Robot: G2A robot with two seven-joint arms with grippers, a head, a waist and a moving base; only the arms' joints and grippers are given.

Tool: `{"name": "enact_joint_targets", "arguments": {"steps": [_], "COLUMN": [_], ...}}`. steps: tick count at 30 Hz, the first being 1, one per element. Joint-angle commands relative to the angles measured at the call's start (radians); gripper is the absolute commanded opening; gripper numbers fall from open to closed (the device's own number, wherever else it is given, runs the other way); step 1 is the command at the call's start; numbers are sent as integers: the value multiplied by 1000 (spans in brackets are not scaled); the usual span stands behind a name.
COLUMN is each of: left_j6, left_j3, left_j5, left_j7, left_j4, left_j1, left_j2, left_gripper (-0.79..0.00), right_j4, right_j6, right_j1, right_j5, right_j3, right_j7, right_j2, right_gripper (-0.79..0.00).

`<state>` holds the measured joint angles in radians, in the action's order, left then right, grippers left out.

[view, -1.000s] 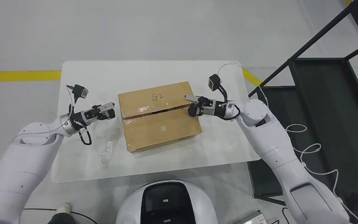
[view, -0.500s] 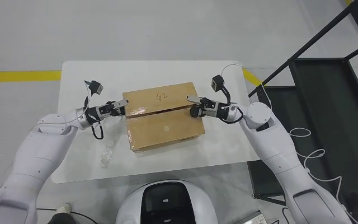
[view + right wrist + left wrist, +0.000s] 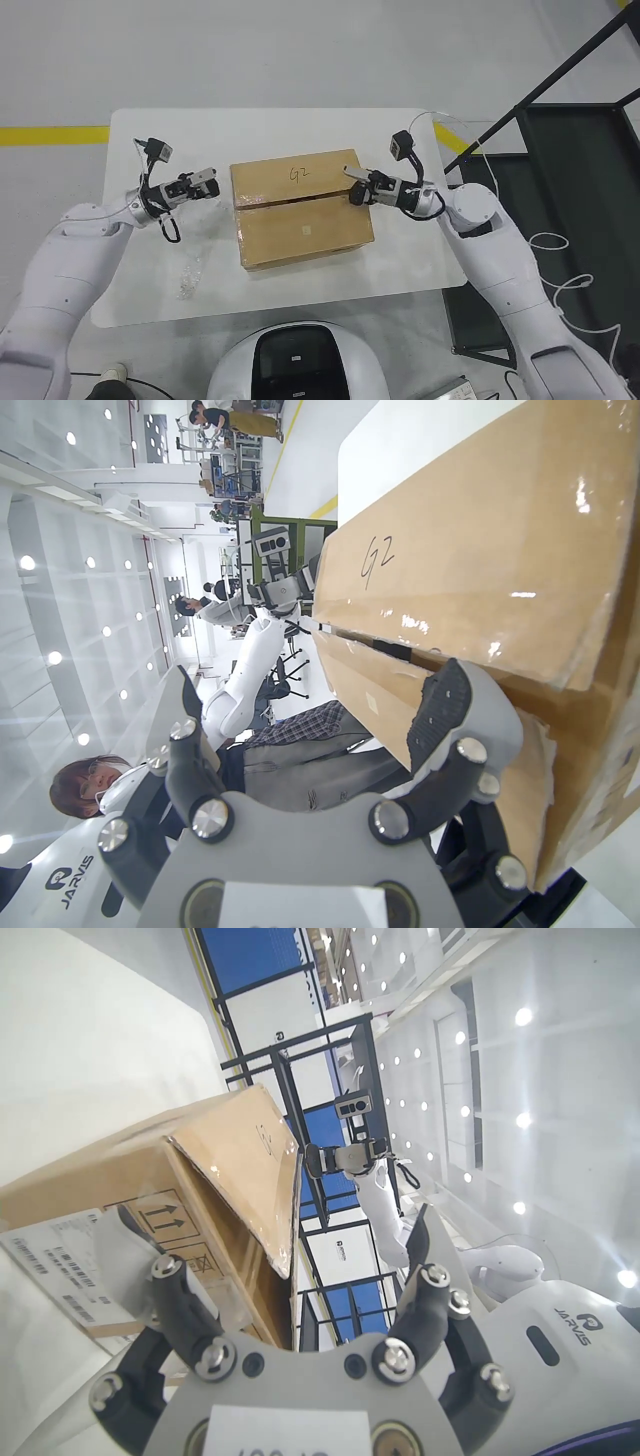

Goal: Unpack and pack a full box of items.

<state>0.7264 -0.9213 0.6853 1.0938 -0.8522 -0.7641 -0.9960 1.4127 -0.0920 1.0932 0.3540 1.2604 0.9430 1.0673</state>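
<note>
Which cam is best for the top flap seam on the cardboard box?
Top view: the seam runs across the cardboard box, clear except at the right end, which the right pincer covers. The right wrist view sees it obliquely from one end. The left wrist view catches the opposite end, where a flap stands slightly raised.

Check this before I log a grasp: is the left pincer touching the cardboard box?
Apart. The top view shows bare table between the left pincer and the cardboard box.
</note>
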Motion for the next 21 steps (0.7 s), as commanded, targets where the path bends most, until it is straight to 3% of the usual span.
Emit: {"name": "enact_joint_targets", "arguments": {"steps": [1,6,10,15,21], "left_j6": [3,-16,-37,-54,-73], "left_j3": [-62,-211,-312,-403,-460], "left_j5": [9,21,25,16,24], "left_j7": [-3,16,36,54,57], "left_j4": [-40,-181,-288,-382,-440], "left_j1": [-47,-189,-296,-395,-470], "left_j2": [29,97,133,159,169], "left_gripper": [0,0,0,0,0], "right_j4": [-31,-122,-179,-220,-249], "right_j6": [4,21,20,14,-1], "right_j1": [-21,-76,-111,-144,-166], "right_j5": [-8,-25,-38,-54,-58], "right_j3": [-4,-36,-66,-104,-127], "right_j7": [2,30,35,44,48], "right_j2": [1,7,14,23,31], "right_gripper": [0,0,0,0,0]}}
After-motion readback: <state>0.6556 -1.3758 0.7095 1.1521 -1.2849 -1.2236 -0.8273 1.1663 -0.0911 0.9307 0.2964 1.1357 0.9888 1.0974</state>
